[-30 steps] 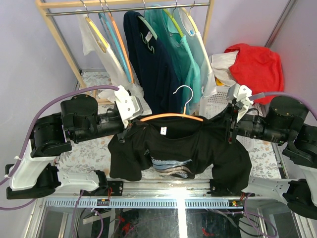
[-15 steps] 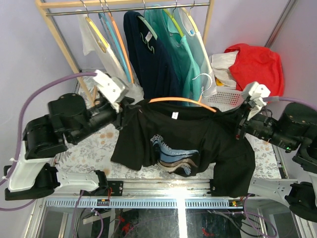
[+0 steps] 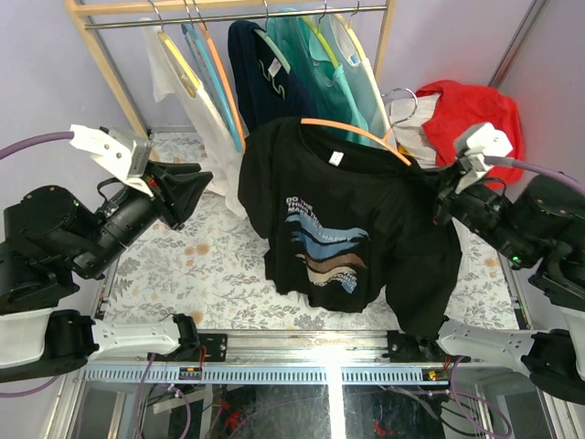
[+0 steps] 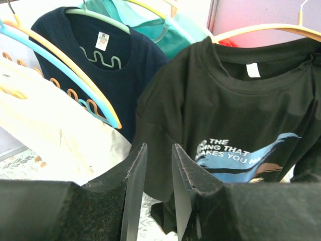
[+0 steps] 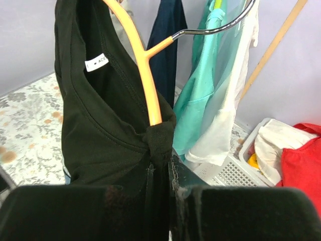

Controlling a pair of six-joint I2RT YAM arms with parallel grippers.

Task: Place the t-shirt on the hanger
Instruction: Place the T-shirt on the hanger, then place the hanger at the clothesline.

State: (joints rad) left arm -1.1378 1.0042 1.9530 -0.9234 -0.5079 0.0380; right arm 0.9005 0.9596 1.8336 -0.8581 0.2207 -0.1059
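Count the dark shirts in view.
2. The black t-shirt hangs on the orange hanger, its shoulder pinched in the right claw. The navy shirt hangs on the rack behind it. Others may be hidden.

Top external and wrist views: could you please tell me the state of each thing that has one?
t-shirt: on the hanger, hanging down, chest graphic showing.
hanger: through the t-shirt's neck, tilted, hook not on the rail.
right gripper: shut on the t-shirt's shoulder at the hanger's end.
left gripper: slightly open, empty, apart from the t-shirt.
navy shirt: hanging on the rail.
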